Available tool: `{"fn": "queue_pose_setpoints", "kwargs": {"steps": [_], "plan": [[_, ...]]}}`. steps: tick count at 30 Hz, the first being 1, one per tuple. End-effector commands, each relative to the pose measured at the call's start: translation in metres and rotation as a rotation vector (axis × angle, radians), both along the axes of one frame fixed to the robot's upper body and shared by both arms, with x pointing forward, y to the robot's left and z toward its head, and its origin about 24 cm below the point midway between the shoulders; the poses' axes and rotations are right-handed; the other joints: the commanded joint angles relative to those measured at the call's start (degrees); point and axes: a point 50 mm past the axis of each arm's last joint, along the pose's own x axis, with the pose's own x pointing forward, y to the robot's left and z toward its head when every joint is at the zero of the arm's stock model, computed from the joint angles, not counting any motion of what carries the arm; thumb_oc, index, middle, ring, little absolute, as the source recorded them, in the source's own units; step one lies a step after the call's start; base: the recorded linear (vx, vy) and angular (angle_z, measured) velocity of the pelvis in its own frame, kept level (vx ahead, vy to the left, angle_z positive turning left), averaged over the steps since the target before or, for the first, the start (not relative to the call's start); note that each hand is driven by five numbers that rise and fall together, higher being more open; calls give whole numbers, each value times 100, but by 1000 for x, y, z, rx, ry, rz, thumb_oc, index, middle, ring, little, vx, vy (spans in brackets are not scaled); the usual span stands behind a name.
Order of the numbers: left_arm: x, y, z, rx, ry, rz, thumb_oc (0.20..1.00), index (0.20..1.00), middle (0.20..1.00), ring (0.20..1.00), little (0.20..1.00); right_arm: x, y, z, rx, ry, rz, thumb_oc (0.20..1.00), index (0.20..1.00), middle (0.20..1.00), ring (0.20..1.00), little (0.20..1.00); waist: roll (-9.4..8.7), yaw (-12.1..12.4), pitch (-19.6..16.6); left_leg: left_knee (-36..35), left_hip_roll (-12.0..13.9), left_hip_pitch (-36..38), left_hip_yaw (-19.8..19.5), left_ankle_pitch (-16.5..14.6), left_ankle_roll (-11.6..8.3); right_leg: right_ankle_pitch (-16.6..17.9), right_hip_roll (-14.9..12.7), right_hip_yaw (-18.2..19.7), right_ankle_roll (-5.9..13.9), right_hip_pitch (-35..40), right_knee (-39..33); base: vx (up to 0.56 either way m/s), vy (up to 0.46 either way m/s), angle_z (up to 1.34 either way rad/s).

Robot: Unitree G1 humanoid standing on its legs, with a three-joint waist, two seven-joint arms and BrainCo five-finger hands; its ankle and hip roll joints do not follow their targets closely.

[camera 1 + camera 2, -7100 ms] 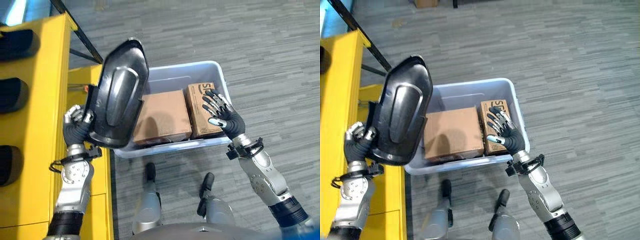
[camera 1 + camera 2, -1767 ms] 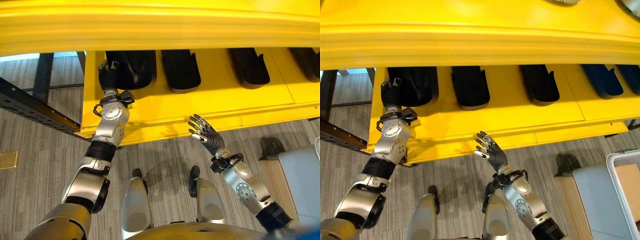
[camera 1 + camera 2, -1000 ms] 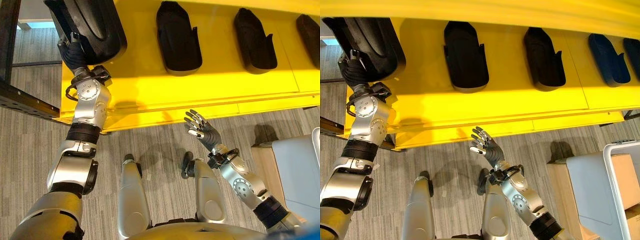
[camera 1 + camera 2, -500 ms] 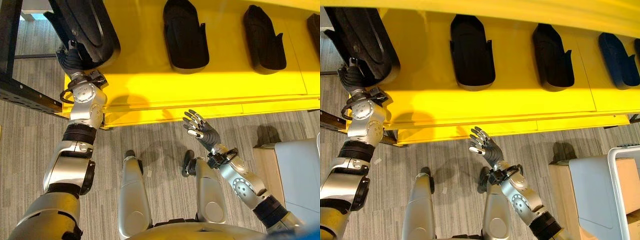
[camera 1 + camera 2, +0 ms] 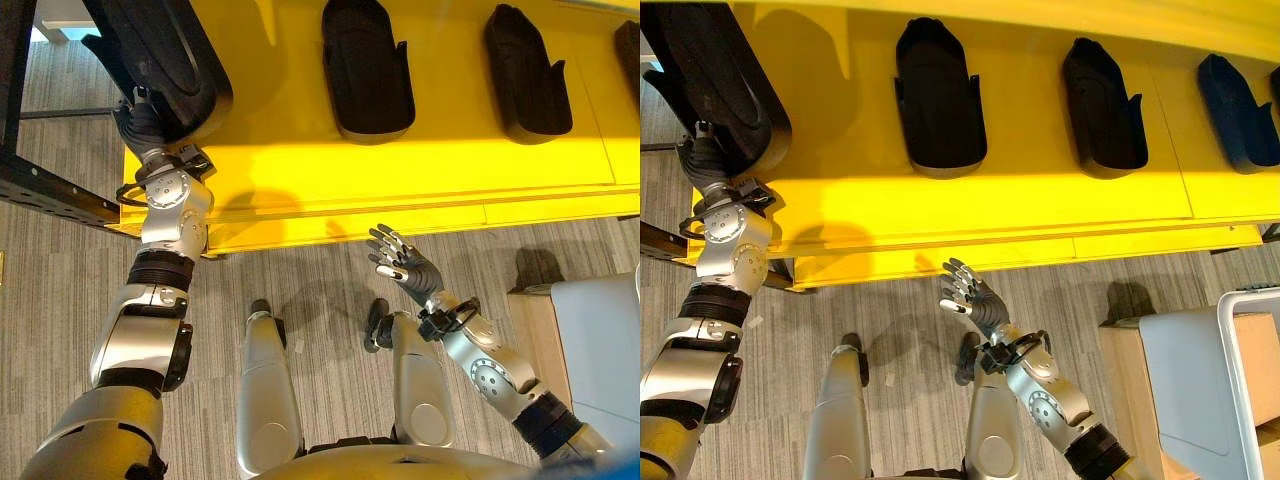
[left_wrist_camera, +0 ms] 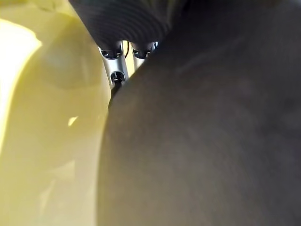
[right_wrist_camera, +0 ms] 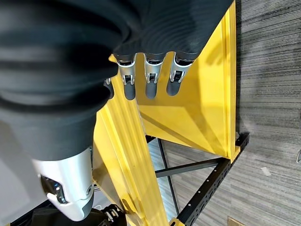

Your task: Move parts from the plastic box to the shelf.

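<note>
Left robot hand (image 5: 135,115) grips black part (image 5: 165,55) on shelf (image 5: 300,180); right robot hand (image 5: 405,265) spread.

The left hand (image 5: 135,118) reaches up behind the big black part (image 5: 165,55) on the yellow shelf (image 5: 420,160), so its fingers are hidden and I cannot tell how they sit. The top of that black part is cut off by the picture's edge. At the right edge, the plastic box (image 5: 1240,380) shows just one corner.
</note>
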Motion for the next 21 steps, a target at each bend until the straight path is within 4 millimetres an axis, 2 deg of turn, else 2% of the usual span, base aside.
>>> {"fn": "queue_pose_setpoints", "kwargs": {"steps": [1,10,11,12,13,18,19,20,21], "plan": [[-3,3,-5,-12,-21,-3,200,200,200,200,200,-3,-5,15,42,-68,5,1000,1000,1000,1000,1000,89,88,-199,-201,225,-137,193,298,57,25,-167,327,259,67,-220,0,0,0],[-4,12,-4,5,0,18,200,200,200,200,200,-5,-10,12,26,-60,0,1000,1000,1000,1000,1000,106,68,-234,-114,221,-266,205,277,72,6,-176,398,265,-73,-140,0,0,0],[-4,14,-5,12,8,15,435,435,435,435,435,-5,-11,12,23,-59,2,1000,1000,1000,1000,1000,120,66,-231,-115,221,-270,213,275,75,0,-180,398,264,-86,-125,0,0,0],[-4,14,-5,12,8,15,529,529,529,529,529,-5,-11,12,23,-59,2,1000,1000,1000,1000,1000,120,67,-232,-114,221,-271,213,275,75,0,-180,398,264,-87,-125,10,18,-3],[-4,14,-6,15,13,16,1000,1000,1000,1000,1000,-5,-12,12,22,-59,1,1000,1000,1000,1000,1000,126,67,-229,-127,219,-270,218,280,76,4,-189,403,267,-101,-122,0,0,0],[-4,13,-9,16,27,8,1000,1000,1000,1000,1000,-6,-12,11,20,-56,3,1000,1000,1000,1000,1000,143,61,-218,-94,218,-295,229,262,84,0,-197,424,274,-157,-76,18,0,0],[-5,14,-10,18,31,8,1000,1000,1000,1000,1000,-7,-13,10,20,-53,2,1000,1000,1000,1000,1000,145,63,-226,-45,230,-233,233,108,58,-128,-199,424,311,-101,-19,0,0,0],[-5,14,-11,19,33,5,1000,1000,1000,1000,1000,-6,-15,11,18,-55,-3,1000,1000,1000,1000,1000,147,60,-219,-65,212,-321,234,254,89,-2,-205,436,275,-174,-51,88,-3,-1],[-5,14,-11,19,35,5,1000,1000,1000,1000,1000,-7,-15,11,18,-53,-3,1000,1000,1000,1000,1000,148,63,-228,-32,230,-248,235,106,59,-130,-202,437,311,-110,-10,0,0,0]]}}
